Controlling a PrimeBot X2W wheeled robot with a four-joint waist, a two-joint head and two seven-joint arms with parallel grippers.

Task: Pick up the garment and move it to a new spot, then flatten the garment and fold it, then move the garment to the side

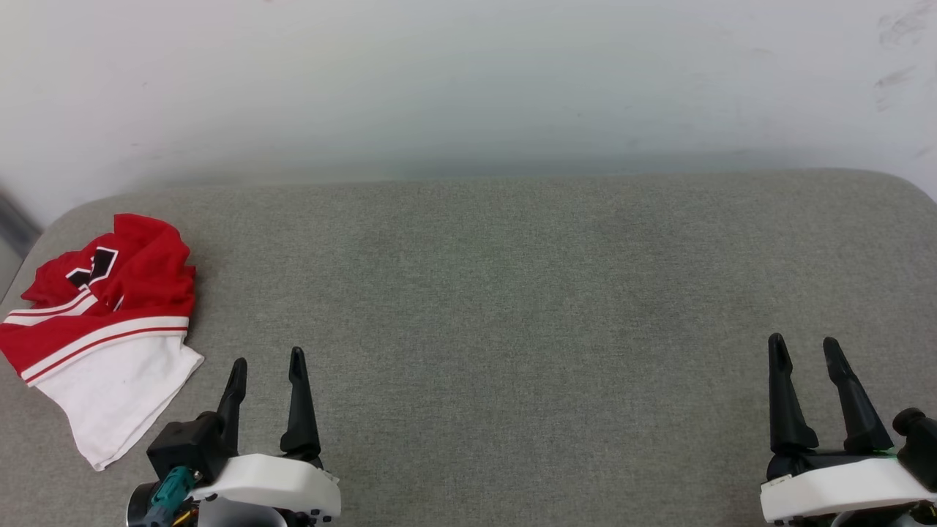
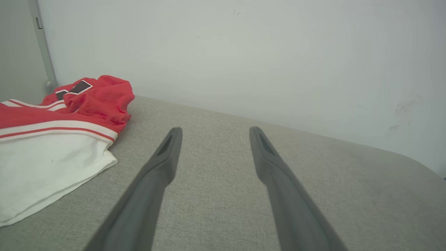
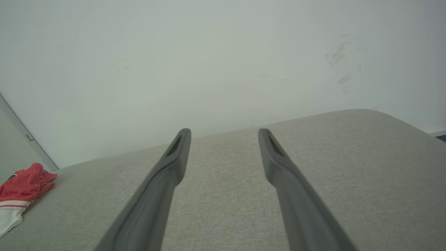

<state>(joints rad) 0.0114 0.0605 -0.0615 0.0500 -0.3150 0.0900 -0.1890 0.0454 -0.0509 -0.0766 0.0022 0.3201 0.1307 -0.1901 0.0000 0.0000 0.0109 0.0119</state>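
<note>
The garment (image 1: 110,322) lies crumpled at the far left of the grey cushioned surface, red with a white sleeve, striped trim and a black letter showing. It also lies at the left of the left wrist view (image 2: 59,136) and small at the far left of the right wrist view (image 3: 21,191). My left gripper (image 1: 267,366) stands open just right of the garment, apart from it, nothing between its fingers (image 2: 167,157). At the lower right, far from the garment, my right gripper (image 1: 805,348) is open and empty, its fingers (image 3: 174,160) over bare fabric.
The grey fabric surface (image 1: 512,293) spreads wide between the two grippers. A pale wall (image 1: 468,80) runs along its far edge. The surface's corners round off at far left and far right.
</note>
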